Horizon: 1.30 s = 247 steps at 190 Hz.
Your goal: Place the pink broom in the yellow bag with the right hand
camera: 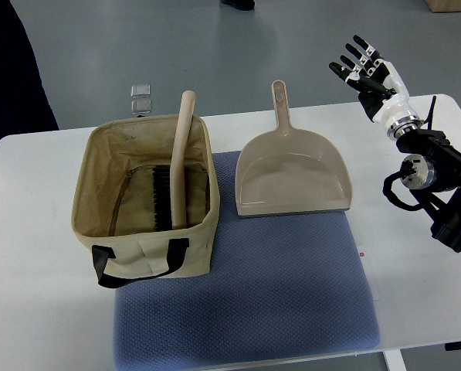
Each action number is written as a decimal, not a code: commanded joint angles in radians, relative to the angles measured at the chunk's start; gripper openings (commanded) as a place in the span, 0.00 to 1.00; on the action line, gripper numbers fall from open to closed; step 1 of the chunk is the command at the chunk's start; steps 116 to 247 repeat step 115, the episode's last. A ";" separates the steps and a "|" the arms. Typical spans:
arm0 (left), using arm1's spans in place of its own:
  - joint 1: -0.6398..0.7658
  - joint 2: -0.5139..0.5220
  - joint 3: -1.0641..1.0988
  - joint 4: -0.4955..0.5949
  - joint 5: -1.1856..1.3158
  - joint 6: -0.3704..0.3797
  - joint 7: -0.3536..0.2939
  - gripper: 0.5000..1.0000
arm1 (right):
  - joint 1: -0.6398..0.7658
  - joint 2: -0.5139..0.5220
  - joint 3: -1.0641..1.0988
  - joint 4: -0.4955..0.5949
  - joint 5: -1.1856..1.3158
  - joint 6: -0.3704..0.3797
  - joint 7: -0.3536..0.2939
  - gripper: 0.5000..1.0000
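Already the pale pink, long-handled hand broom (177, 166) sits inside the cream-yellow canvas bag with black strap handles (87, 202), its dark bristles down near the bag's floor and its handle leaning up against the far rim, the tip poking just above the fabric edge. The bag stands on the left part of a blue-grey fabric mat (292, 286), which lies on the white tabletop (37, 309), and a matching pale pink plastic dustpan (294, 174) lies flat just beside the bag on its right, handle pointing away from the robot. The right hand (367, 71), black-fingered with a white palm shell, hangs well apart from both, up at the far right beyond the tabletop's edge, fingers spread and straight, with nothing in its grasp. The left hand is out of view. Judged from how things lie, the placing itself looks done and the step in hand is the retreat of the arm. Little seems left: the next move calls only for keeping the right hand clear of the bag's rim and the dustpan handle, since a knock to the upright broom handle could tip it out again.
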 commanded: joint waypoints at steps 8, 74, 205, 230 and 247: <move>0.000 0.000 0.000 0.000 0.000 0.000 0.000 1.00 | -0.007 0.004 0.002 -0.009 0.000 -0.008 0.003 0.86; 0.000 0.000 0.000 0.000 0.000 0.000 0.000 1.00 | -0.027 0.024 0.003 -0.012 0.000 -0.014 0.004 0.86; 0.000 0.000 0.000 0.000 0.000 0.000 0.000 1.00 | -0.030 0.024 0.003 -0.012 0.002 -0.029 0.004 0.86; 0.000 0.000 0.000 0.000 0.000 0.000 0.000 1.00 | -0.030 0.024 0.003 -0.012 0.002 -0.029 0.004 0.86; 0.000 0.000 0.000 0.000 0.000 0.000 0.000 1.00 | -0.030 0.024 0.003 -0.012 0.002 -0.029 0.004 0.86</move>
